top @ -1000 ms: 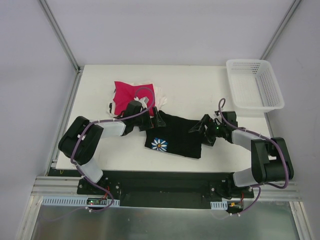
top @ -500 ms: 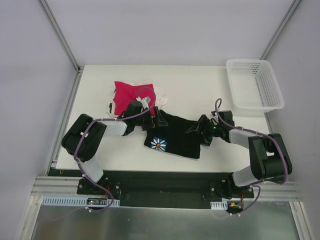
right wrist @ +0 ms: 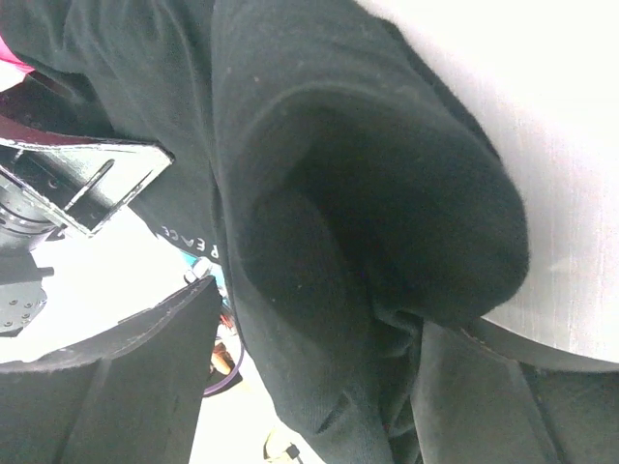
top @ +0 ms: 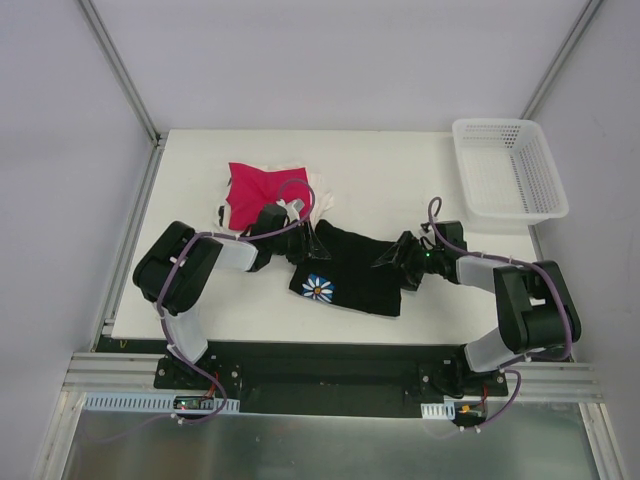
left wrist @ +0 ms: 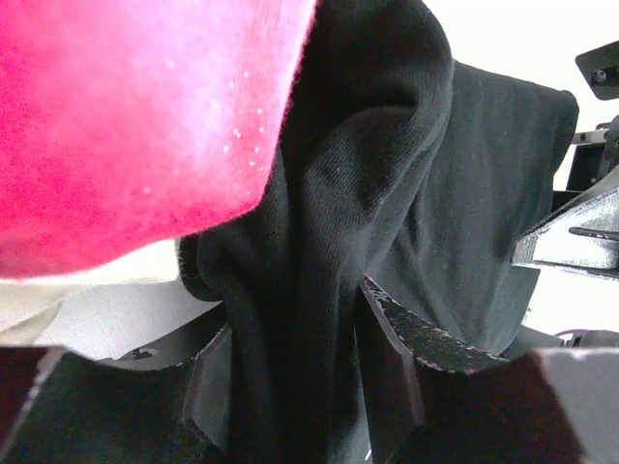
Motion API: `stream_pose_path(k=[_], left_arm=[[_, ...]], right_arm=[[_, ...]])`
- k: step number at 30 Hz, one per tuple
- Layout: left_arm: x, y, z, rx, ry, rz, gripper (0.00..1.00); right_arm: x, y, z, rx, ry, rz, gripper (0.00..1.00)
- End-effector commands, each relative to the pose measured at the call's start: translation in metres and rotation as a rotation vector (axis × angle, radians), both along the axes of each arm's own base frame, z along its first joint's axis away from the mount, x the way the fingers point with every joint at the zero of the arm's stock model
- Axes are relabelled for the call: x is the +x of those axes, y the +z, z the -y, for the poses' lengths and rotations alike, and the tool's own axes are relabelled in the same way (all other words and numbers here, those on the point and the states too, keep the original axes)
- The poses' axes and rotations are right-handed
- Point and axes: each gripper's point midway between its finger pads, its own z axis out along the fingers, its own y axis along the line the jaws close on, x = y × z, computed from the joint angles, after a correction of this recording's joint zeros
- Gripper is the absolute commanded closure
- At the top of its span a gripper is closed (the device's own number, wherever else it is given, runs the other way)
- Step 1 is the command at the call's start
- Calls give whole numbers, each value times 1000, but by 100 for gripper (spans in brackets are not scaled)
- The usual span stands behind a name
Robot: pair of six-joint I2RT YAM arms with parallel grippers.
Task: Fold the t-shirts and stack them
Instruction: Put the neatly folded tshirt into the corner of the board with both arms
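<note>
A black t-shirt [top: 350,270] with a blue daisy print lies crumpled at the table's middle. My left gripper [top: 310,240] is at its far left edge, next to the magenta-pink t-shirt [top: 255,190] that lies on a white one [top: 320,190]. In the left wrist view the left gripper [left wrist: 295,319] is closing on a raised fold of the black t-shirt [left wrist: 387,145], with the pink t-shirt [left wrist: 145,116] just above. My right gripper [top: 392,255] is at the right edge. Its jaws [right wrist: 338,319] straddle a bunched fold of the black t-shirt [right wrist: 368,193], still open, with a gap beside the left finger.
A white mesh basket [top: 510,170] stands at the table's far right corner. The two grippers face each other across the black shirt, about a shirt's width apart. White table [top: 400,160] shows behind the shirts.
The left gripper's jaws are closing from wide open onto the black shirt's fold. The right gripper's jaws have narrowed around the other edge. The left arm crept slightly to the right.
</note>
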Motion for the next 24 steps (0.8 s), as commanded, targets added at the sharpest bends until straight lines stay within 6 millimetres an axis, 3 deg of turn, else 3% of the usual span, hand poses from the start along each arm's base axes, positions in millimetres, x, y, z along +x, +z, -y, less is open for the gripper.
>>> stream_pose_path(k=[1,6,12,18,21,24], left_arm=[[-22,-21,-1,30,-52,-85,60],[-22,-21,0,27,-60,-85,66],[-23,-21,0,25,-61,-79,70],[-22,-23,1,17,-63,-79,78],[-19,-18,4,5,-67,-63,97],[-15,-11,5,-3,-68,-37,100]], right_arm=[[-3,-26,7,-91,-25,-43,27],[-1,-26,5,-85,-31,-41,34],[3,-27,4,-76,-44,-26,49],[3,-29,2,-54,-58,-22,79],[3,-29,0,-42,-56,-17,99],[3,-29,-2,-34,-55,-12,99]])
